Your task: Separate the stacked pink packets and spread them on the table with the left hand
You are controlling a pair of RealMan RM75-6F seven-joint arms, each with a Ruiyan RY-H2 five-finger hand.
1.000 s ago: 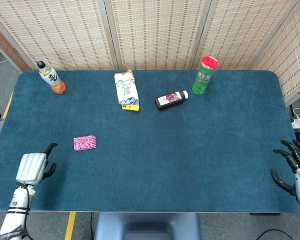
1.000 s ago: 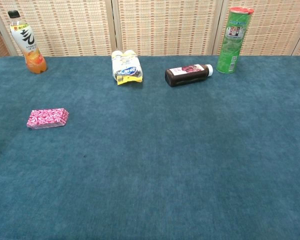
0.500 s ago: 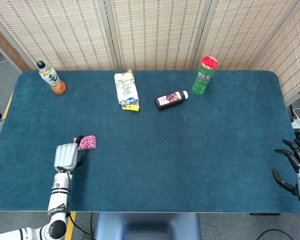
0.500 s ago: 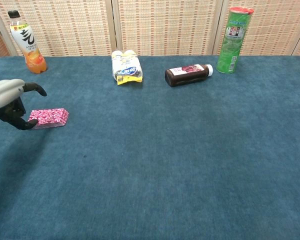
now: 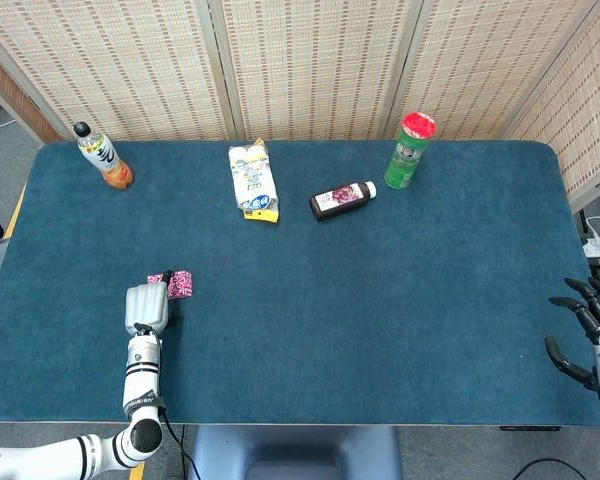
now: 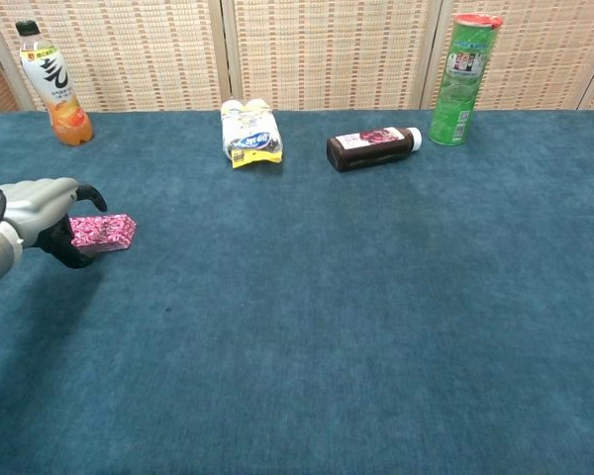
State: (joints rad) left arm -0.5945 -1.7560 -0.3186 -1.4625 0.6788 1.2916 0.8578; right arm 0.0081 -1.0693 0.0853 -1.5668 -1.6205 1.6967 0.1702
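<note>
The stack of pink packets (image 5: 181, 283) (image 6: 106, 233) lies flat on the blue table (image 5: 380, 300), left of centre. My left hand (image 5: 147, 305) (image 6: 48, 212) has come down over the stack's left end. In the chest view its fingers arch over the top of that end and its thumb curls in front. The gap between them is wider than the stack, and the stack still rests on the table. The left part of the stack is hidden by the hand. My right hand (image 5: 590, 335) hovers off the table's right edge with its fingers spread and nothing in it.
Along the back stand an orange drink bottle (image 5: 104, 157), a white and yellow snack bag (image 5: 253, 180), a dark bottle lying on its side (image 5: 342, 199) and a green can with a red lid (image 5: 410, 151). A woven screen closes the rear.
My left hand moved from the table's near-left edge forward and right to the pink stack, now covering its left end. The stack and the right hand have stayed put.
</note>
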